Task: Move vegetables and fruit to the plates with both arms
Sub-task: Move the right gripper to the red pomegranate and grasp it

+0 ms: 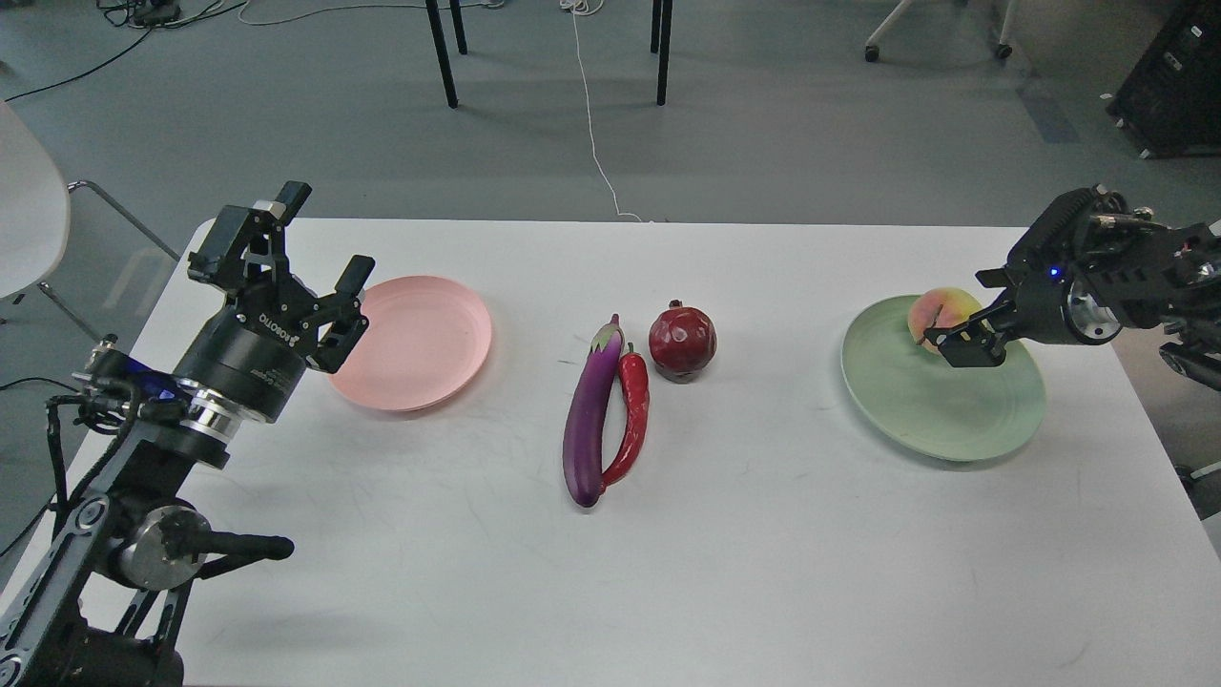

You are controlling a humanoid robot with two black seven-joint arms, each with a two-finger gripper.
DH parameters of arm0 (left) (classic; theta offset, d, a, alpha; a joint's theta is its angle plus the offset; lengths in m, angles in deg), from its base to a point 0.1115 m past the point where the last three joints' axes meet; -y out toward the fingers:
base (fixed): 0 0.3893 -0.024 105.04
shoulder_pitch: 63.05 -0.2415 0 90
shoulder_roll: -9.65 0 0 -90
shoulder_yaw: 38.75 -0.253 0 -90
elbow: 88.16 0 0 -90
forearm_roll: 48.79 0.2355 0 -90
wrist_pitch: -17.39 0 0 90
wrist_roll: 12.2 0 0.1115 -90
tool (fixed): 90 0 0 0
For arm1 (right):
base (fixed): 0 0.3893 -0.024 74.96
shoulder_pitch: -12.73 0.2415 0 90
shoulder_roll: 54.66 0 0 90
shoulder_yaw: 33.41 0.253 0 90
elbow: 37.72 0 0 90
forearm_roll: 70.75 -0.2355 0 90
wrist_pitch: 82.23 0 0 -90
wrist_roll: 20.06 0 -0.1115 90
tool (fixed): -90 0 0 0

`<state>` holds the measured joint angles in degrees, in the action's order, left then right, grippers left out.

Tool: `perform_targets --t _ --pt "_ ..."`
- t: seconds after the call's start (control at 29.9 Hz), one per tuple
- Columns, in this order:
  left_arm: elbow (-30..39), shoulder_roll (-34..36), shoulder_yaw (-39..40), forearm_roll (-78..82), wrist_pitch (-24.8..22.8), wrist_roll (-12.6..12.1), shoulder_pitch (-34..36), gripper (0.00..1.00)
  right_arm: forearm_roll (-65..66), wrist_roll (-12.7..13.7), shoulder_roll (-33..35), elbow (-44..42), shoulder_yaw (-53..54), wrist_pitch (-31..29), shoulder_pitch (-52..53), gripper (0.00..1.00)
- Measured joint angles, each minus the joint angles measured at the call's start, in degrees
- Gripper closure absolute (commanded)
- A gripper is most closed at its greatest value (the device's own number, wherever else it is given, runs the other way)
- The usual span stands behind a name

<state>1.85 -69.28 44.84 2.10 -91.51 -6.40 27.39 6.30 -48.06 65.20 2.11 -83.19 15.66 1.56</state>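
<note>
1. The white table (pixel 763 572) fills the lower part of the head view, with grey floor behind it at 12 o'clock.
2. The left gripper (pixel 320 239) sits at about 9 o'clock, raised over the table's left side, its two fingers spread wide apart and holding nothing.
3. The pink plate (pixel 420 348) lies just to the 3 o'clock side of that gripper, flat on the table and bare; one finger overlaps its left rim in the view.
4. The eggplant (pixel 589 429) lies near the table's centre, lengthwise from 6 o'clock to 12 o'clock, with its pale cap at the far end.
5. The chili pepper (pixel 630 420) lies alongside the eggplant on its 3 o'clock side, touching it along part of its length.
6. The pomegranate (pixel 682 341) stands at about 3 o'clock from the eggplant's cap, close beside the tip of the chili pepper.
7. The green plate (pixel 944 410) lies at 3 o'clock on the table's right side.
8. The peach (pixel 940 315) is at the plate's far edge, near 11 o'clock on the rim.
9. The right gripper (pixel 959 336) comes in from 3 o'clock, and its fingers are wide open close beside the peach.
</note>
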Motion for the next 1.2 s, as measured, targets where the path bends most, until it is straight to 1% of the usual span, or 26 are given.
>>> perform_targets --t 0.13,0.27,0.37,0.5,0.67,1.0,1.2 --pt "0.0 0.0 0.0 0.0 0.0 0.0 0.04 0.01 -1.21 0.0 -0.49 2.99 2.27 -0.41 3.5 0.02" --pt "0.0 0.03 0.0 0.0 0.0 0.02 0.09 0.01 -5.78 0.0 -1.9 9.89 3.35 -0.65 8.03 0.02" --pt "0.0 0.12 0.04 0.0 0.0 0.02 0.1 0.01 -8.34 0.0 -5.53 11.92 3.41 -0.73 10.4 0.02" --pt "-0.01 0.17 0.09 0.01 0.07 -0.05 0.18 0.01 -9.13 0.0 -10.93 12.02 3.15 -1.76 10.89 0.02" --pt "-0.02 0.1 0.09 0.08 0.09 -0.08 0.26 0.01 -9.32 0.0 -15.89 10.02 2.79 -2.39 9.25 0.02" --pt "-0.06 -0.77 0.09 0.25 0.18 -0.16 0.28 0.01 -9.9 0.0 -22.72 2.16 2.71 -2.38 2.61 0.02" --pt "-0.05 -1.12 0.09 0.34 0.19 -0.17 0.27 0.01 -9.9 0.0 -25.47 -3.32 2.5 -2.37 0.53 0.02"
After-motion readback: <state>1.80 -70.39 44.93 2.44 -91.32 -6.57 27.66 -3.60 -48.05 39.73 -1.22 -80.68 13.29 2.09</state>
